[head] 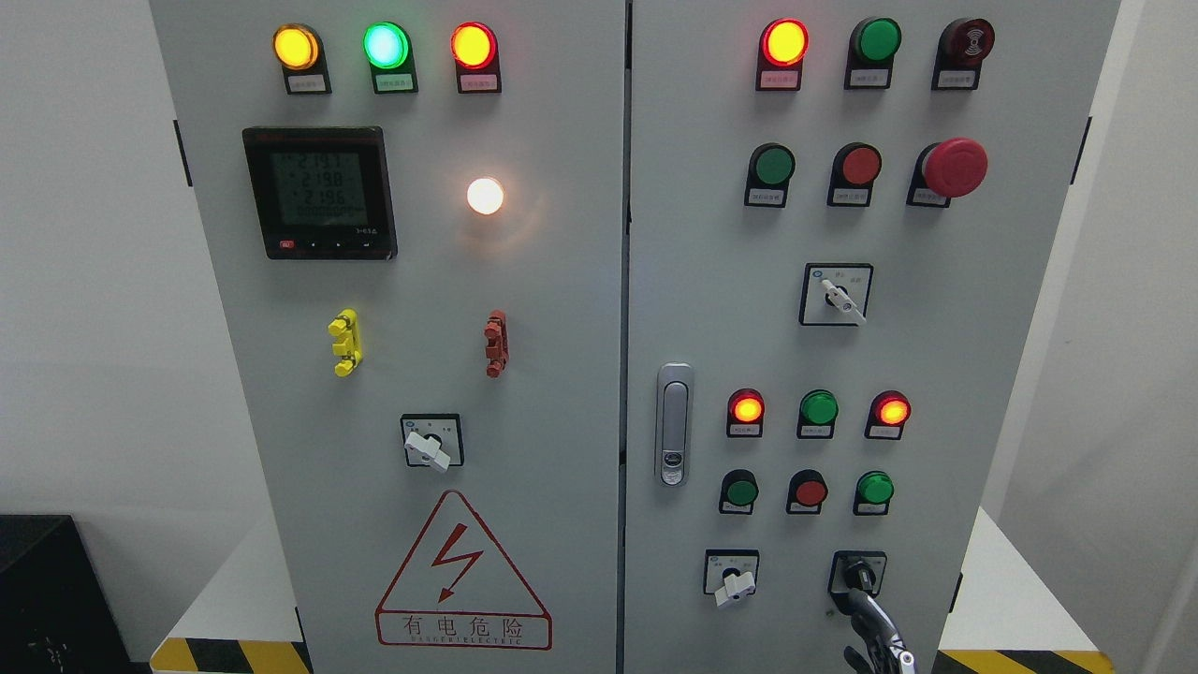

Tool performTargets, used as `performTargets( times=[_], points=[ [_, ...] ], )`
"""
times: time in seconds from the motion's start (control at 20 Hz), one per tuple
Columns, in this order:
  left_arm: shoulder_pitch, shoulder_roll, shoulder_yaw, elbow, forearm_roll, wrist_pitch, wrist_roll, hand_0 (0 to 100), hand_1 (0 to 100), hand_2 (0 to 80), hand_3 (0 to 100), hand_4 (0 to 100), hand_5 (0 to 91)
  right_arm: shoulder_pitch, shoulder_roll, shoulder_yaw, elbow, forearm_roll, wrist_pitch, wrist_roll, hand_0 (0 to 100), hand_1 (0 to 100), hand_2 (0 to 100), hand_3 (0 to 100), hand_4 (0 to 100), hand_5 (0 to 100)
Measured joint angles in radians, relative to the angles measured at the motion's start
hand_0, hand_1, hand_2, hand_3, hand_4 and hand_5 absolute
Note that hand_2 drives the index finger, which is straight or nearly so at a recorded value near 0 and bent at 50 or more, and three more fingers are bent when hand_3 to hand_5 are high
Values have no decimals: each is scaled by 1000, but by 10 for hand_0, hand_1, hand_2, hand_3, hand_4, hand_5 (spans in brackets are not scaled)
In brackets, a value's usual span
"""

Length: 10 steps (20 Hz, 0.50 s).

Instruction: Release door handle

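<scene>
Left door: yellow lamp [296, 47], green lamp [386, 45], red lamp [473, 45] lit up top, digital meter [319, 192] below, white lamp [485, 196] beside it glowing. Warning triangle [462, 571] near bottom. Right door: red mushroom button [953, 168] upper right.

The door handle [674, 424] sits on the right door's [936, 356] left edge, beside the left door [552, 374].

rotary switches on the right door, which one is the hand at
The bottom-right rotary switch: the robot's right hand reaches up to its knob from the lower edge. The lower-left switch and the upper switch stand untouched.
</scene>
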State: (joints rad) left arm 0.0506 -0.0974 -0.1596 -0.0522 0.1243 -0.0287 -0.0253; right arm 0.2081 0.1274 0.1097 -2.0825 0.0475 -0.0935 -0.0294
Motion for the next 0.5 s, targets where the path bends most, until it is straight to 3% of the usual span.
performTargets(
  times=[0.5],
  points=[
    [0,0,0,0,0,0,0,0,0,44,100,1,0,1,0,2,-1,0,-3,-1,437,136,0,0,0,0]
  ],
)
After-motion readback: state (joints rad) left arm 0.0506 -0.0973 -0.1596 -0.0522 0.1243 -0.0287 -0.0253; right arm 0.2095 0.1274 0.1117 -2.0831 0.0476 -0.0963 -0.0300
